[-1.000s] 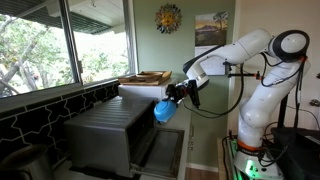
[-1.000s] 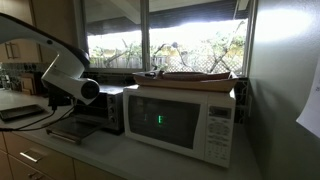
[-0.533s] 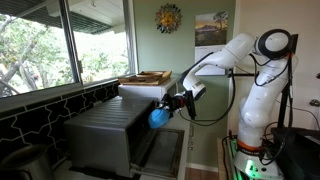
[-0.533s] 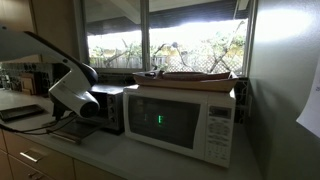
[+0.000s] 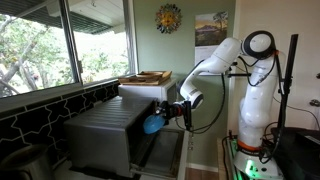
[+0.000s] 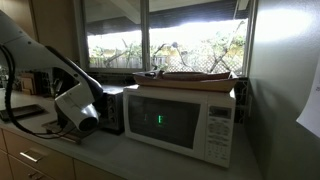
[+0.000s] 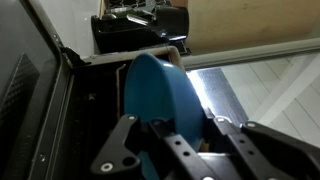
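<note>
My gripper [image 5: 166, 116] is shut on a blue rounded object [image 5: 152, 124], perhaps a cup or small bowl. It holds the object in the air just in front of the opening of a grey toaster oven [image 5: 105, 135], above the oven's lowered door [image 5: 163, 150]. In the wrist view the blue object [image 7: 155, 92] sits between my gripper's dark fingers [image 7: 118, 150], with the oven's dark front [image 7: 30, 100] at the left. In an exterior view only the arm's wrist [image 6: 78, 108] shows, in front of the toaster oven [image 6: 112, 108]; the blue object is hidden there.
A white microwave [image 6: 185, 120] stands beside the toaster oven with a wooden tray [image 6: 190, 76] on top; both also show in an exterior view [image 5: 145, 78]. Windows run along the counter's back. A black appliance [image 7: 140, 30] lies beyond the oven door.
The gripper has moved down and toward the toaster oven's opening, carrying the blue object with it. The arm's elbow has shifted toward the oven.
</note>
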`<state>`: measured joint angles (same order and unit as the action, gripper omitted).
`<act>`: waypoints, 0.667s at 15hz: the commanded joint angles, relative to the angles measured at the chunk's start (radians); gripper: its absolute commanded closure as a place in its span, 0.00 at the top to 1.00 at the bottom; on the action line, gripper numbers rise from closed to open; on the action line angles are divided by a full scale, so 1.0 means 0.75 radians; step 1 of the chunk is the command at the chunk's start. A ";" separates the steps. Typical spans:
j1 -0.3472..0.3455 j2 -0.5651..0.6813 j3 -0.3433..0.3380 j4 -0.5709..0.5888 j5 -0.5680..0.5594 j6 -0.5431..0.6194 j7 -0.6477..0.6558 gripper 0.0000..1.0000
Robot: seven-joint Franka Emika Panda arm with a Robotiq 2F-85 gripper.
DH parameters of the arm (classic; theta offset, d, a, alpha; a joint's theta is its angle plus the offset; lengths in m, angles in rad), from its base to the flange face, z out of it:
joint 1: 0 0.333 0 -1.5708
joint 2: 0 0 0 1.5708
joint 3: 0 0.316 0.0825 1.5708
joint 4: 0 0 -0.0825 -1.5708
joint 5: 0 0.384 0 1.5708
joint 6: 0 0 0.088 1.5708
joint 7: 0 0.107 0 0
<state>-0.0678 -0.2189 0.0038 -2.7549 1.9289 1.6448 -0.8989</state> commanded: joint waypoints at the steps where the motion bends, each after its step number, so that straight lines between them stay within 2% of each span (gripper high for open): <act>1: 0.012 0.079 0.004 0.001 0.115 -0.049 -0.153 0.02; 5: 0.021 0.120 0.007 0.004 0.217 -0.049 -0.239 0.03; 10: 0.035 0.128 0.017 0.006 0.351 0.008 -0.253 0.03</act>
<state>-0.0565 -0.1348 0.0066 -2.7510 2.1190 1.6216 -1.0547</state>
